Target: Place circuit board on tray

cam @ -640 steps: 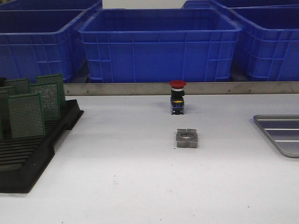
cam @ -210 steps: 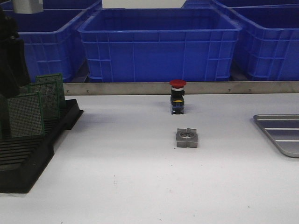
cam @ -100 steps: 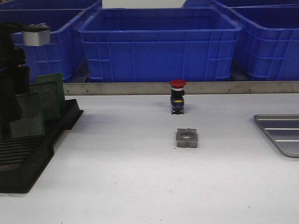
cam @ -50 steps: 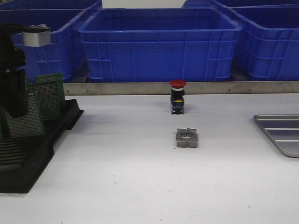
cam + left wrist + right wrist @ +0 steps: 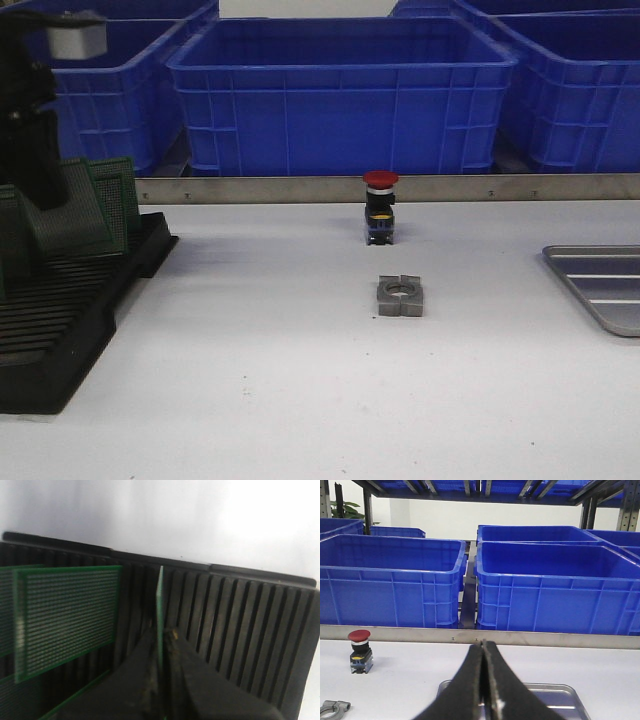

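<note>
Green circuit board (image 5: 160, 605) sits pinched edge-on in the left gripper (image 5: 161, 645) above the black rack (image 5: 240, 625), calling next for a carry across to the tray (image 5: 600, 285).

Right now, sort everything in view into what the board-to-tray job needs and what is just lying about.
Job:
- circuit board, gripped edge-on by the left end effector
- tray, far right of the table
- black rack holding the other boards

Lying about:
- red push button
- grey metal clamp
- blue bins
</note>
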Tool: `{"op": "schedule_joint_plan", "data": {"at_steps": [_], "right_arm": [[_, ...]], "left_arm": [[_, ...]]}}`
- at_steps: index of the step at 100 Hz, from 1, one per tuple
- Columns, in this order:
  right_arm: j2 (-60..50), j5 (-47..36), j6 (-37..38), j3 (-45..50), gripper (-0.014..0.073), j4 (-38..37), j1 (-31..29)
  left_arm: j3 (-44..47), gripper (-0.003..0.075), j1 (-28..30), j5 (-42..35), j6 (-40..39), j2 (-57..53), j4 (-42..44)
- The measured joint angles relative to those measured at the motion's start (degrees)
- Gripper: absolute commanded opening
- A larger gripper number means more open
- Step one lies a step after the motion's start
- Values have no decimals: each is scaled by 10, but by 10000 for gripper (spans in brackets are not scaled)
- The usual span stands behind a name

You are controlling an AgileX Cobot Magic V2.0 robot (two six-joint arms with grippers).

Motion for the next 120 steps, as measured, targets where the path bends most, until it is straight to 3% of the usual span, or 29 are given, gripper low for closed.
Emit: {"op": "schedule_joint_plan", "data": {"at_steps": [42,93,105,120], "right_arm": [[0,0,0,0,-69,0,0],[0,-80,21,0,-69,0,0],[0,-2,68,-37,-69,0,0],[51,184,106,-161,-69,0,0]], "left_arm": [[-3,-17,-15,2,-17,-118,-159],[6,-18,-204,7,-54,-132,-191],[6,-18,-221,7,-55,-132,-191],[6,-18,-225,7,-55,-132,-191]]}}
